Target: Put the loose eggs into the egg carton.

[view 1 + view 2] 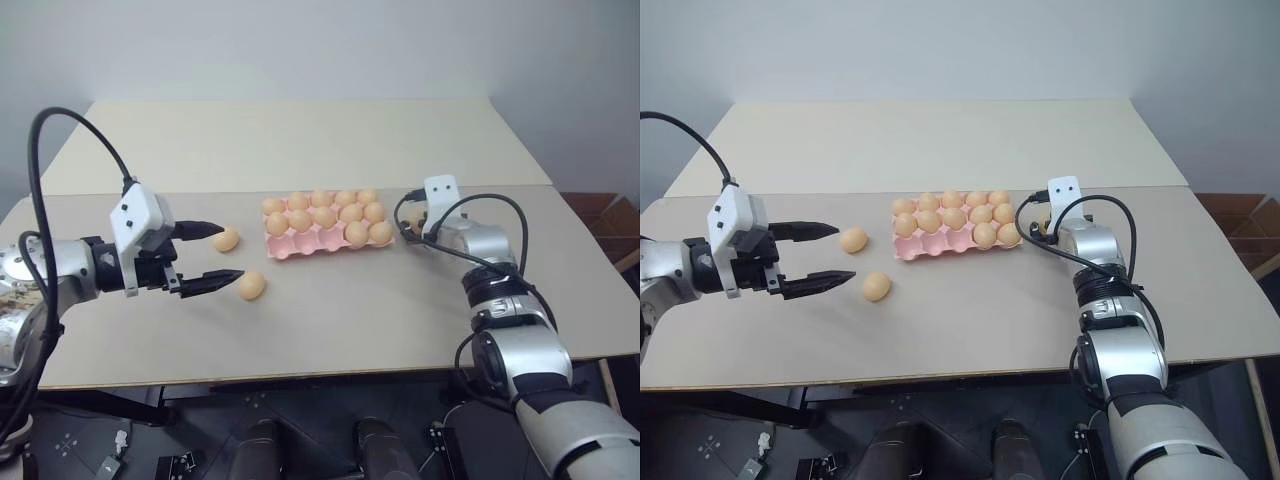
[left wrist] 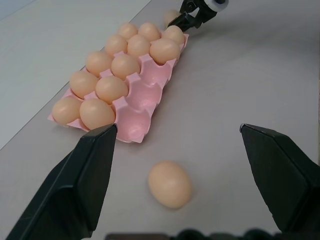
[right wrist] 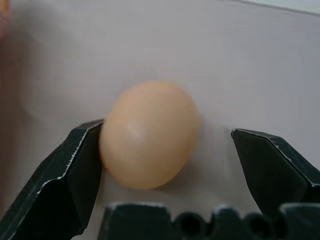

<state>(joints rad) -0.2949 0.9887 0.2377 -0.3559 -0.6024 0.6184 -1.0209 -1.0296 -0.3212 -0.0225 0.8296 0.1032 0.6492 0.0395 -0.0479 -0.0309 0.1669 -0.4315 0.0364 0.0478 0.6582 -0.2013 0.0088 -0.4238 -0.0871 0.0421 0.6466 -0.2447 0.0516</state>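
The pink egg carton (image 1: 299,247) lies mid-table with several eggs in it, and the left cups of its near row (image 2: 143,95) are bare. Two loose eggs (image 1: 227,239) (image 1: 251,286) rest on the table left of it. My left gripper (image 1: 232,251) hovers open beside them. In the left wrist view one of these eggs (image 2: 170,183) lies between its fingers (image 2: 75,190). At the carton's right end my right gripper (image 1: 412,226) stands open and low at the table. A third loose egg (image 3: 149,134) sits between its fingers (image 3: 65,175), against one of them.
The beige table (image 1: 350,320) has a seam across it behind the carton, with a second tabletop (image 1: 300,140) beyond. Its front edge runs close to me. Brown boxes (image 1: 610,225) stand off the table's right side.
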